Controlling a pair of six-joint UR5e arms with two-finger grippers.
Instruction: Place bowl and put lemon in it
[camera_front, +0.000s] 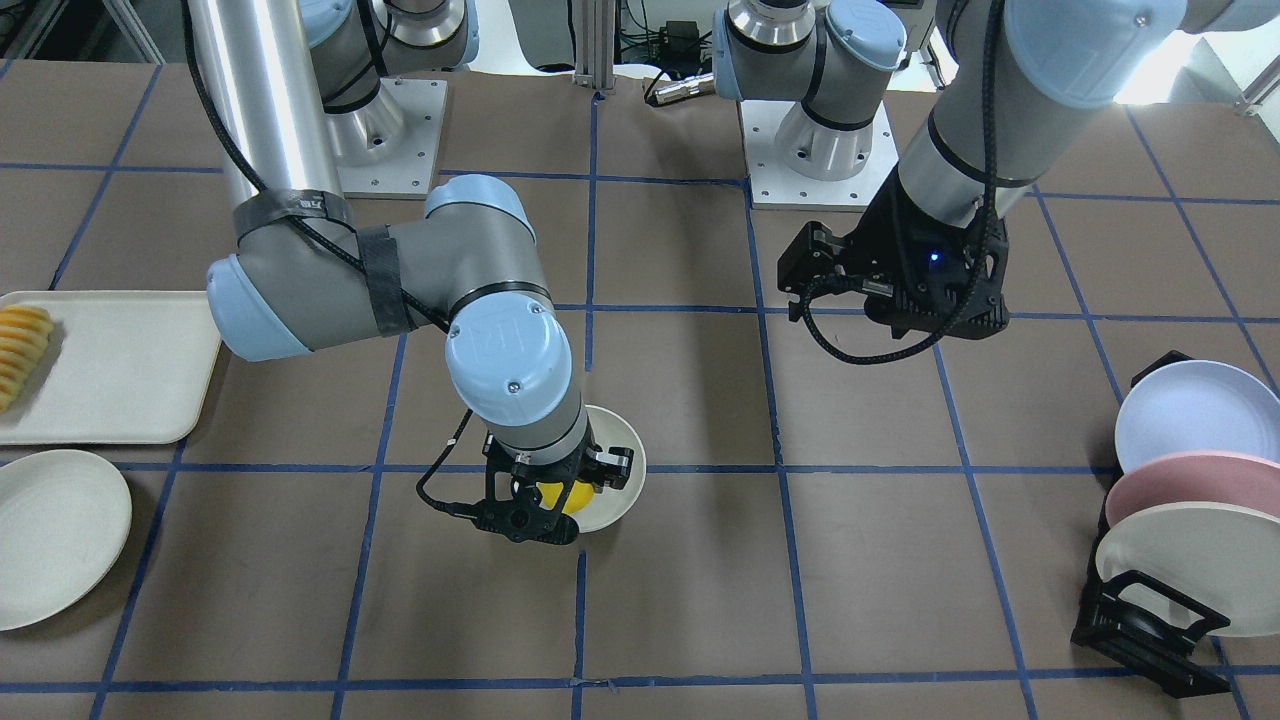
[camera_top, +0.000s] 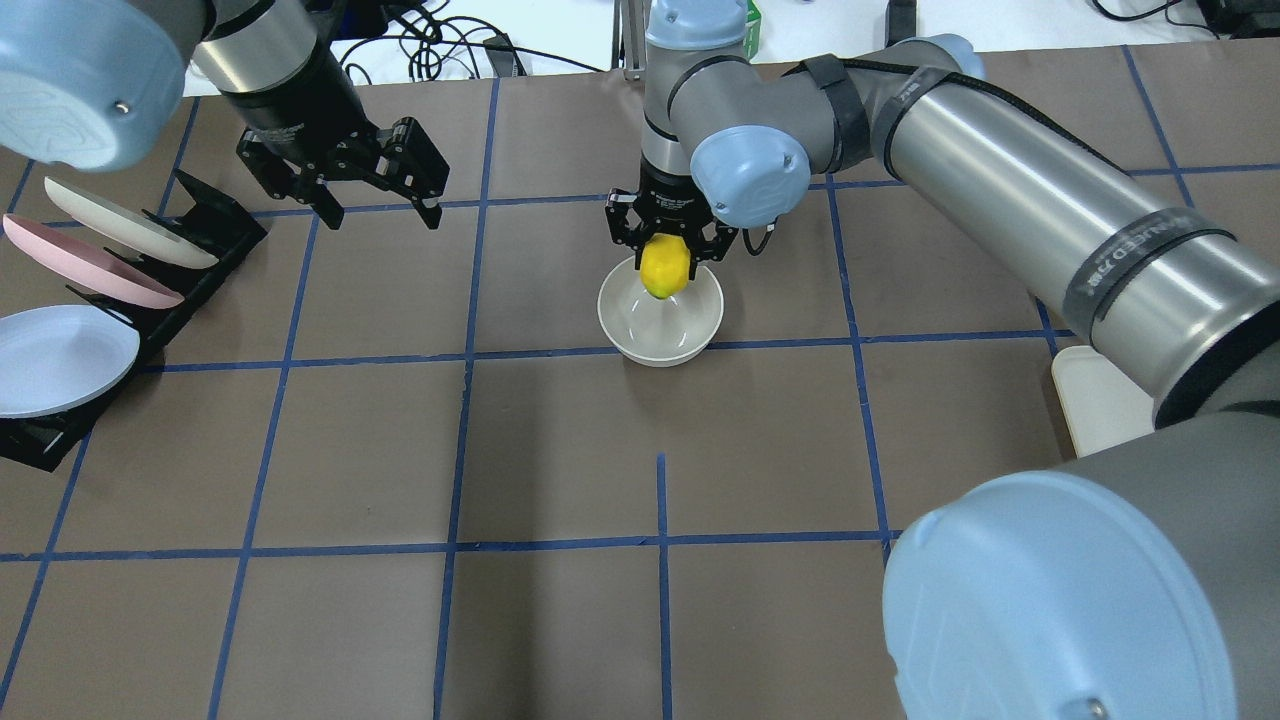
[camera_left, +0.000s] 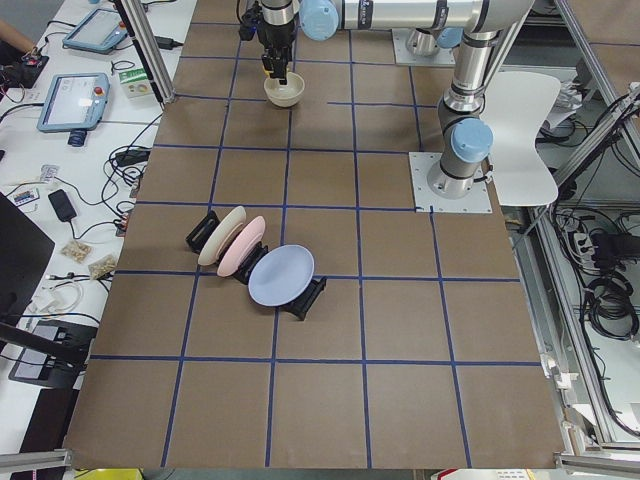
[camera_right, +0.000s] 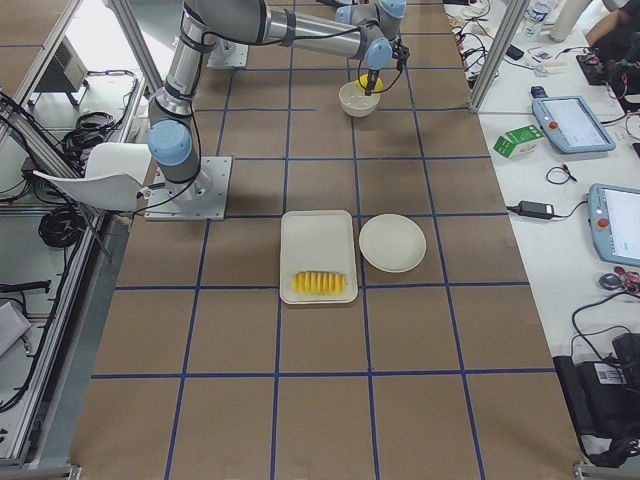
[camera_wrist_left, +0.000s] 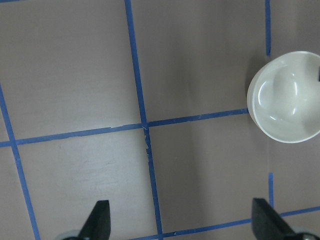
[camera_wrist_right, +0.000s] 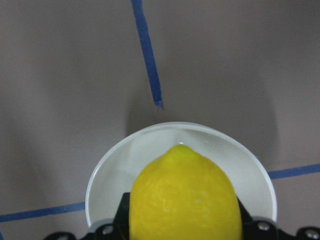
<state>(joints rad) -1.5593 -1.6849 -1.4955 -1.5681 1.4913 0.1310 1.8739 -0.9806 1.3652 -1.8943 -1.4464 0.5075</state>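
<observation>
The right pincer (camera_top: 665, 262) grips the lemon (camera_wrist_right: 182, 200), firm, smooth and likely slippery, across its middle just above the bowl (camera_top: 640, 345) on the table (camera_top: 560, 450), while the left pincer (camera_top: 380, 203) gapes wide, empty.

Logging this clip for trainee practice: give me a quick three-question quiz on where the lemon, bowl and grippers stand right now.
1. True or false: the lemon lies loose in the bowl.
2. Which gripper is open and empty? A) left gripper B) right gripper
3. Fill in: the black rack holds ___ plates.
Key: 1 false, the right gripper holds it over the bowl; 2 A; 3 three.
</observation>
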